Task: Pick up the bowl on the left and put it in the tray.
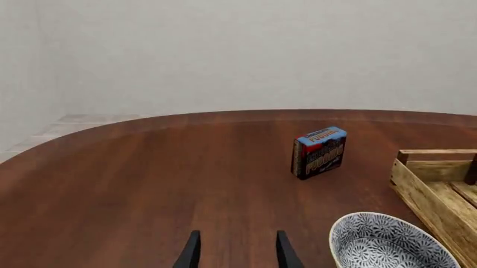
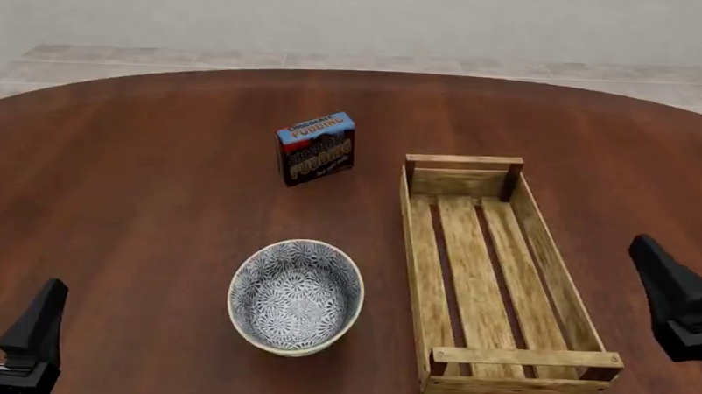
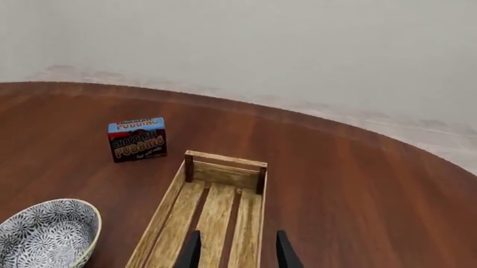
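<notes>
The blue-and-white patterned bowl (image 2: pixel 295 296) stands upright on the table, left of the wooden slat tray (image 2: pixel 412 252) and close to its long side. The tray holds nothing. My left gripper (image 2: pixel 8 316) hovers at the near left, well apart from the bowl. In the left wrist view its fingers (image 1: pixel 192 252) stand open and empty, with the bowl (image 1: pixel 387 245) off to one side. My right gripper (image 2: pixel 693 270) hangs at the tray's right side. It is open and empty above the tray (image 3: pixel 223 162) in the right wrist view, where the bowl (image 3: pixel 44 234) also shows.
A small blue-and-black pudding box (image 2: pixel 317 148) stands upright beyond the bowl, left of the tray's far end. The round brown table (image 2: pixel 141 181) curves away at the far side, with pale floor and wall behind.
</notes>
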`<act>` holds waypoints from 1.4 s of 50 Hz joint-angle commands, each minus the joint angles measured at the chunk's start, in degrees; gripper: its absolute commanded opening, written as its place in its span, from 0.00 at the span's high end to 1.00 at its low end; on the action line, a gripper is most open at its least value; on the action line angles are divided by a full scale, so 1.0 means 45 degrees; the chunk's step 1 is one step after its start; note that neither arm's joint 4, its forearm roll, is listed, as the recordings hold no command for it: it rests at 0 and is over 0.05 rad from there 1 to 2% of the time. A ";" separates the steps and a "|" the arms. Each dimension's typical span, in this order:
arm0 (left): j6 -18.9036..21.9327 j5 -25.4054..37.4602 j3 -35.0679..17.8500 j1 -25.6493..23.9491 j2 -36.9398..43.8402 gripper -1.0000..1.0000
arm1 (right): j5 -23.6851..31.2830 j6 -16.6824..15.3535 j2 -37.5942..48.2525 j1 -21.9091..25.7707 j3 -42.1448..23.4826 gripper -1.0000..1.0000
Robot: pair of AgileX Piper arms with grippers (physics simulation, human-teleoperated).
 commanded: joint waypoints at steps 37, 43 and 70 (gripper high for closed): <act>0.0000 0.0000 0.0000 0.0000 0.0000 0.00 | -0.1104 0.0027 0.9105 0.5403 -0.5196 0.00; 0.0000 0.0000 0.0000 0.0000 0.0000 0.00 | -0.1464 0.0140 1.0055 0.5749 -0.5527 0.00; 0.0000 0.0000 0.0000 0.0000 0.0000 0.00 | -0.2804 0.2024 1.3584 0.6857 -0.6327 0.00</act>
